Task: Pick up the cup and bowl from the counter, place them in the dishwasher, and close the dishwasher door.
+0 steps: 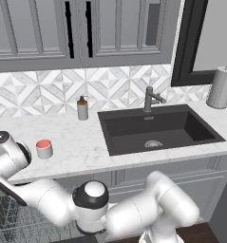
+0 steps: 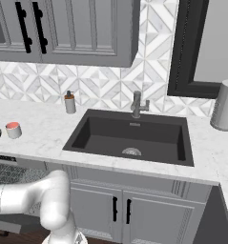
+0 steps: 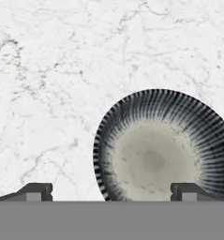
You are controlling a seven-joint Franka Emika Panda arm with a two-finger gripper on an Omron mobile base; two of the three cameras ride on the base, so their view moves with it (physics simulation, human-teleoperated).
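Bowl (image 3: 158,150) and gripper (image 3: 109,191) are close together in the hand view: the two dark fingertips (image 3: 36,191) stand wide apart, holding nothing, and the bowl lies flat on the white marble counter (image 3: 52,70) at about 1 o'clock from the point between them. The right tip is over the bowl's pale inside, while the left tip is over bare marble. In the left base view the white arm (image 1: 43,199) reaches toward 9 o'clock, over the counter's left end. The cup (image 1: 44,149), red inside, stands upright on the counter just beside the arm. At 1 o'clock from the cup is a soap dispenser (image 1: 82,108), and beyond it is the dark sink (image 1: 157,128) with its faucet (image 1: 152,98). Grey wire racks of the dishwasher (image 1: 10,216) show below the counter edge.
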